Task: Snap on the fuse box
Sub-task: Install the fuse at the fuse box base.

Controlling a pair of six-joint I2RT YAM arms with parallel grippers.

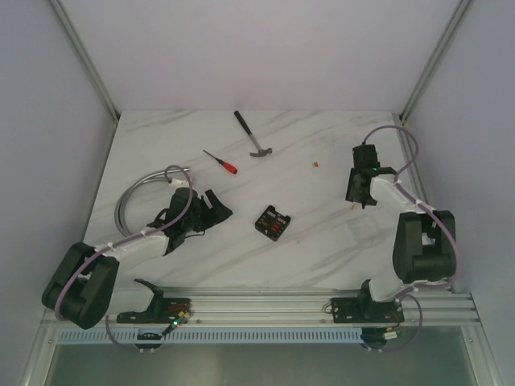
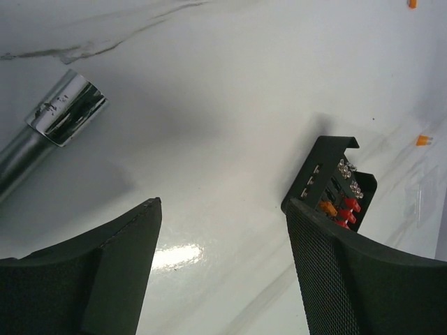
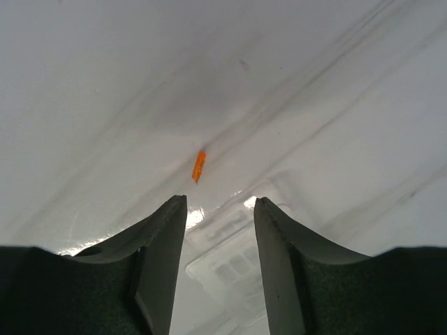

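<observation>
The fuse box (image 1: pixel 273 223), small, black and square with red and orange fuses on its face, lies on the white marble table near the middle front. My left gripper (image 1: pixel 216 209) is open and empty just left of it. In the left wrist view the box (image 2: pixel 334 183) shows beyond my right finger (image 2: pixel 349 279), partly hidden by it. My right gripper (image 1: pixel 360 199) is open, low over the table at the right. In the right wrist view a clear plastic cover (image 3: pixel 227 262) lies on the table between my fingers (image 3: pixel 220 200); I cannot tell whether they touch it.
A loose orange fuse (image 3: pixel 199 166) lies just ahead of the right fingers; another (image 1: pixel 315 165) is farther back. A hammer (image 1: pixel 256 138) and a red-handled screwdriver (image 1: pixel 221 162) lie at the back. A chrome hose (image 1: pixel 138 195) curves at the left, its end (image 2: pixel 66 112) near the left gripper.
</observation>
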